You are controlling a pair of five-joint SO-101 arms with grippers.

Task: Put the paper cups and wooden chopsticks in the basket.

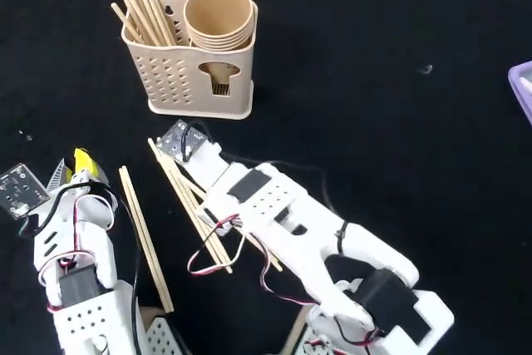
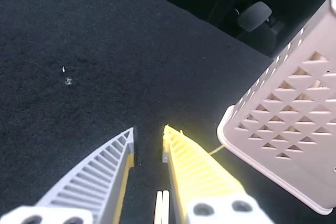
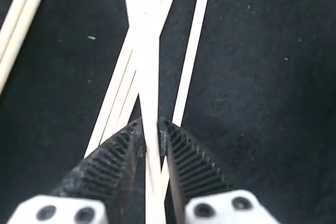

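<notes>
My right gripper (image 3: 149,125) pinches wooden chopsticks (image 3: 149,61) near the table's (image 1: 374,81) front edge. Next I open that gripper. Left gripper (image 2: 148,136) is nearly shut.

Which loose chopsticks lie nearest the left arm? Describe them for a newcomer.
From the basket, come toward the arms. Beside the left arm lies a chopstick pair, parallel and alone, unlike the crossed bundle at the right gripper.

A purple container's corner (image 1: 522,89) pokes in at the edge of the black tabletop (image 1: 399,147).
</notes>
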